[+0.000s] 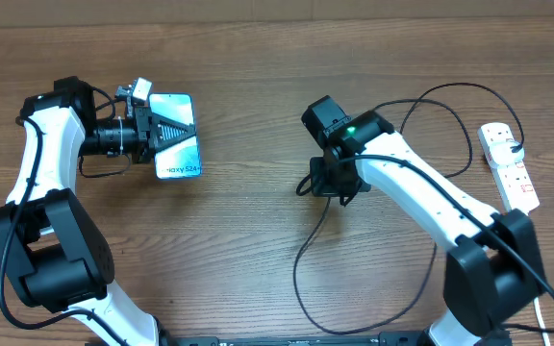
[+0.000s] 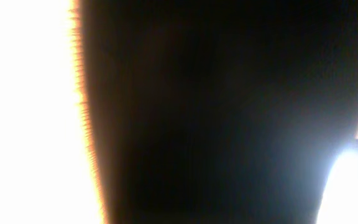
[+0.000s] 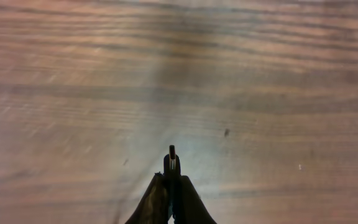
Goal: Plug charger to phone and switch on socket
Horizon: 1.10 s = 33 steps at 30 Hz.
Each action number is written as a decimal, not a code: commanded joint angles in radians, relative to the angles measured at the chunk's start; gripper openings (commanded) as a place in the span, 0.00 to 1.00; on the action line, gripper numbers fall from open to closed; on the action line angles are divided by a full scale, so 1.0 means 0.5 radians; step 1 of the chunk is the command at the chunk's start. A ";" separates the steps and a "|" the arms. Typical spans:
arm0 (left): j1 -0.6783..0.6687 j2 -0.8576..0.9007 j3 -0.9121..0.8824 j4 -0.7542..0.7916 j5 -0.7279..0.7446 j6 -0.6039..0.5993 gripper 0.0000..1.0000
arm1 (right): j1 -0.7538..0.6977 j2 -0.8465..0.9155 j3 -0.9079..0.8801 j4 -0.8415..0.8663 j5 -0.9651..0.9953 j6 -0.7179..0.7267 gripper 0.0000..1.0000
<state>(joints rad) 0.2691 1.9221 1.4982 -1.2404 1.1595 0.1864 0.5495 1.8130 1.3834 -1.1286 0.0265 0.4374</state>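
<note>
The phone [image 1: 177, 159] shows its bright blue screen at the left of the overhead view. My left gripper [image 1: 189, 129] lies across its upper half, jaws shut. The left wrist view is only darkness and glare, so its fingers do not show there. My right gripper [image 1: 312, 183] [image 3: 171, 180] is near the table's middle, shut on the charger's connector tip [image 3: 172, 159], which sticks out beyond the fingertips over bare wood. The charger's black cable [image 1: 297, 274] loops down from that gripper and arcs round to the socket [image 1: 514, 178] at the right edge.
The wooden tabletop [image 1: 248, 240] lies between the phone and the right gripper. A white cord [image 1: 539, 309] leads from the socket toward the front right. The right arm's base [image 1: 489, 279] stands just in front of the socket.
</note>
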 commanded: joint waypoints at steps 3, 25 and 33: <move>0.009 -0.052 0.018 -0.002 -0.023 -0.069 0.04 | -0.014 0.155 -0.146 0.144 0.111 0.031 0.04; 0.009 -0.052 0.018 0.000 -0.037 -0.069 0.04 | -0.148 0.359 -0.246 0.292 0.047 0.093 0.50; 0.009 -0.052 0.018 0.000 -0.037 -0.069 0.04 | -0.148 0.359 -0.261 0.212 0.042 0.351 0.45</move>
<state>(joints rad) 0.2691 1.9221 1.4982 -1.2400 1.1130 0.1585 0.4767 1.9636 1.2690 -1.0145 0.0479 0.5358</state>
